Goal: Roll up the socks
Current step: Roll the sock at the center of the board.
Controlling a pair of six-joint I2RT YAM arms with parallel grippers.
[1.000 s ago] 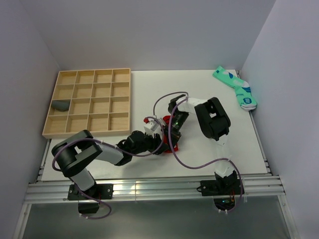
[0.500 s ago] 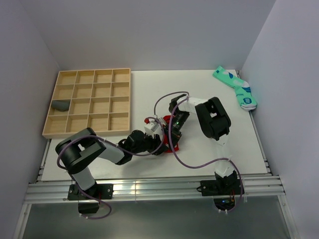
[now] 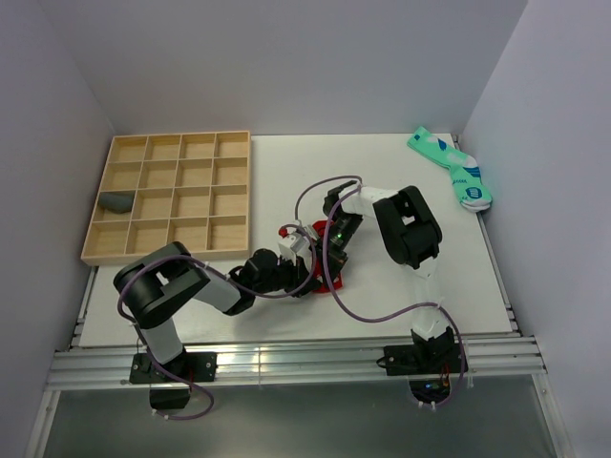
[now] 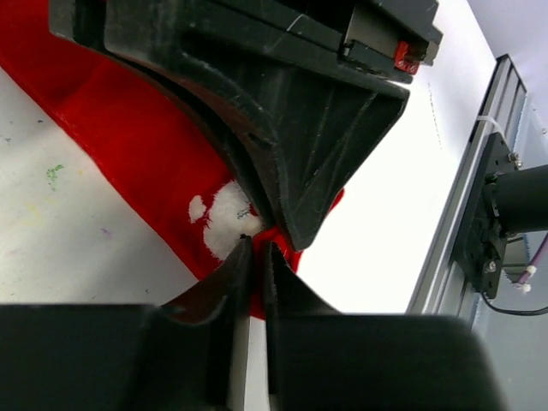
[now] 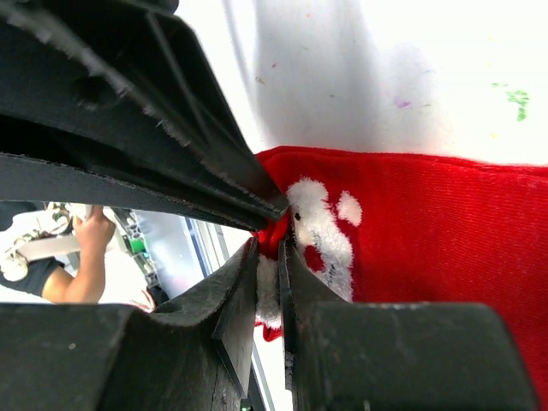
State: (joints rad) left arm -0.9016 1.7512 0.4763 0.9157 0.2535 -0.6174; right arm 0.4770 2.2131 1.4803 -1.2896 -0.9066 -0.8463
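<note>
Two grippers meet over one red sock (image 3: 330,282). It lies on the white table (image 3: 267,172), about midway between the left and right edges and closer to the near edge than the far one. Sock fabric is a fine bright red knit with fuzzy white patches (image 4: 224,218) near its end.

Left gripper (image 3: 304,271): scuffed, hard black plastic fingers drawn to a thin slit, the sock's red edge nipped at the tips. Right gripper (image 3: 323,256): the same black fingers, likewise pinched close, with red and white knit caught between them.

Wrist views show both pinches. The overhead view hides them under the wrists, leaving only slivers of red.

Overhead alone shows the rest:
- The grey sock (image 3: 116,201), a soft dark lump, sits in a left-column compartment of a pale wooden tray (image 3: 191,255) with a four-by-four grid, by the far left corner.
- The green socks (image 3: 453,170), patterned blue and white, lie flat at the far right corner.

Left arm reaches low, its forearm stretched rightward along the near edge. Right arm folds high with the elbow up, its wrist doubling back left and down. The two sets of tips face each other, almost touching.
</note>
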